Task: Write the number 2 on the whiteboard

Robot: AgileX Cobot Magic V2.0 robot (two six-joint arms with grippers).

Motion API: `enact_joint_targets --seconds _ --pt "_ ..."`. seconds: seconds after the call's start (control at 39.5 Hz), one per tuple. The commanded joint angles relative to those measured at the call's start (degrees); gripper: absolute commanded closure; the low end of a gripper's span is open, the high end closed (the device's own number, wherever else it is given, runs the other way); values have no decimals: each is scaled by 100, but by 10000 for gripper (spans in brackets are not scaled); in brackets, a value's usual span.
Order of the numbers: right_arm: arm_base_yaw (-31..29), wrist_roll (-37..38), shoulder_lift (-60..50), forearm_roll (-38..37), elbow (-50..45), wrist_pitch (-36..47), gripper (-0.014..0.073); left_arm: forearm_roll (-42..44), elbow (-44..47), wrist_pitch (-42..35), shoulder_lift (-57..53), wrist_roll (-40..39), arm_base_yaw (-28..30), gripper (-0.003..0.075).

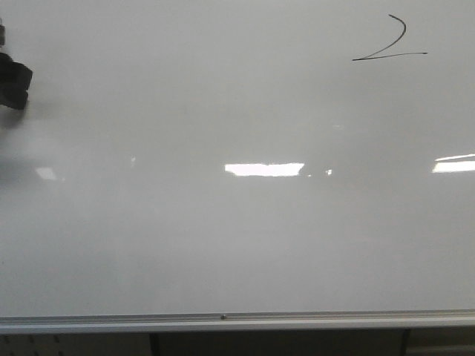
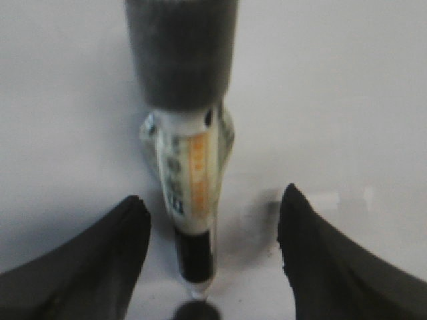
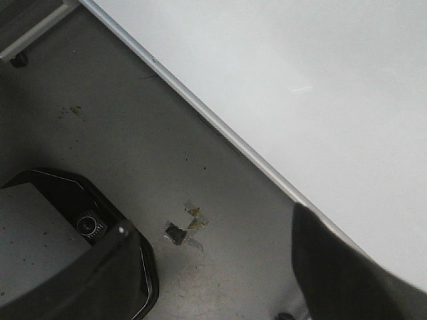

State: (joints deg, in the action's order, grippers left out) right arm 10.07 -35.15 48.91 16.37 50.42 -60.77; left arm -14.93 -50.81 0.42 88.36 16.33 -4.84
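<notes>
A thin black hand-drawn number 2 [image 1: 392, 43] sits high toward the right of the large glossy white-grey whiteboard [image 1: 237, 237], above the silver metal rail [image 1: 223, 322] along its lower edge. At the far left, the left tool [image 2: 212, 253] is open, with a black-capped marker [image 2: 190, 180] between spread fingers. The right tool [image 3: 220, 280] hangs released over grey floor, beside the board's edge.

Grey, speckled floor [image 3: 133, 133] beside the whiteboard's silver rail [image 3: 220, 130], carrying a small scrap of torn tape [image 3: 187, 227] and a black-rimmed base [image 3: 80, 247] farther from that rail.
</notes>
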Motion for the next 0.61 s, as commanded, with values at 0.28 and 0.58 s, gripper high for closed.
enact_joint_targets --seconds 0.28,0.58 --pt "-43 302 -377 134 173 45 87 410 -870 2326 -1372 -11 249 257" --pt "-43 2223 -770 -961 173 -226 87 470 -992 3999 -2799 -11 260 257"
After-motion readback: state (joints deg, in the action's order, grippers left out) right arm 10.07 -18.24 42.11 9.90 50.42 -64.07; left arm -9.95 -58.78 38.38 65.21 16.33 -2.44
